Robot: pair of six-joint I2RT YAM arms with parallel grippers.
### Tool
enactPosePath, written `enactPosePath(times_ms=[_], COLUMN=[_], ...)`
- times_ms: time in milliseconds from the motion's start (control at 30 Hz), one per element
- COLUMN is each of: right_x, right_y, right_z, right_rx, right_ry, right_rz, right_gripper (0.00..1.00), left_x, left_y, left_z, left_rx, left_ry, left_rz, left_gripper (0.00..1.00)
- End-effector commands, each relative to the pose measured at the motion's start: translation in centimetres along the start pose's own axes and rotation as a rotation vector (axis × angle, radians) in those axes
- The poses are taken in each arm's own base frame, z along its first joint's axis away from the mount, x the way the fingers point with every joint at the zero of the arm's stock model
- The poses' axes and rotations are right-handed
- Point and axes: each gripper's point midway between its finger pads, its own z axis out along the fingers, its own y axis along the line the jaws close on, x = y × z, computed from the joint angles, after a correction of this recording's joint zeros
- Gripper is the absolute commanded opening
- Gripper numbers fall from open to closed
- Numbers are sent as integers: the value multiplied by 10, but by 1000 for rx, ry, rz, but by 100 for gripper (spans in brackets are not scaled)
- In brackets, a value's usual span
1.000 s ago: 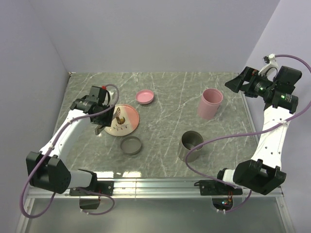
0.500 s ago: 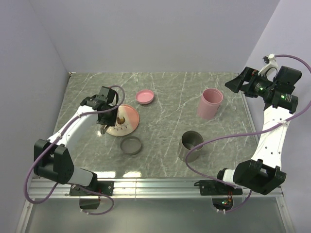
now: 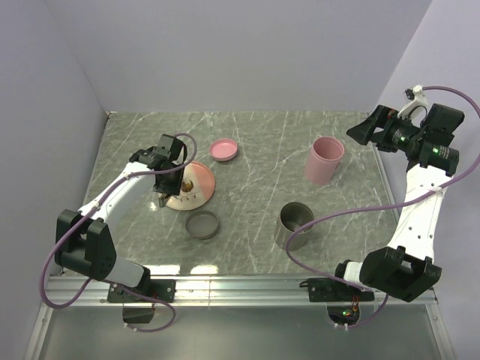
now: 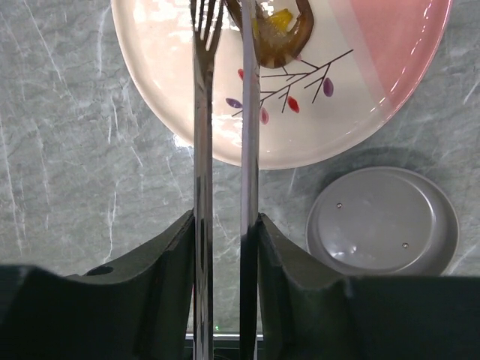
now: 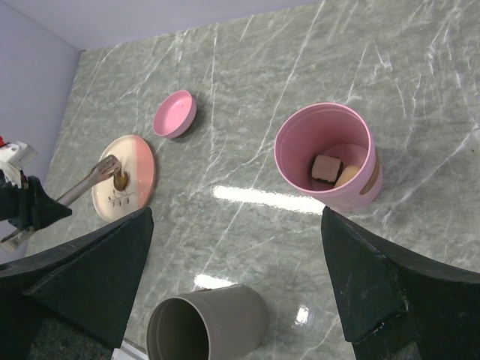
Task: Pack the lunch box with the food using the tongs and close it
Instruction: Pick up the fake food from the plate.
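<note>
Left pincer clamps tongs, tips at one brown piece left on plate; two pieces already in pink box, lid off; right pincer wide.

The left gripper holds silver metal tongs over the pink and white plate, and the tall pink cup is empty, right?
No. The tall pink cup is not empty: the right wrist view shows a brown cube and an orange piece inside. The rest stands.
</note>
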Motion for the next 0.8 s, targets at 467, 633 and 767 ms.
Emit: enactPosePath(times_ms=[467,633,767], right_x=[-11,-12,-14], right_y=[11,11,13], right_z=[-10,-9,-10], right_rx=[-1,-4,-9], right_ry=[-44,-44,-47], right_rz=[-57,-55,-52], right_gripper=[100,100,100], left_x=[-22,-29,-32], left_y=[-1,-1,1], left_z=[-7,-17,-25], left_rx=[-1,8,7], left_ry=[-61,-100,-125], left_rz=[-8,-4,2], left_gripper=[19,6,0])
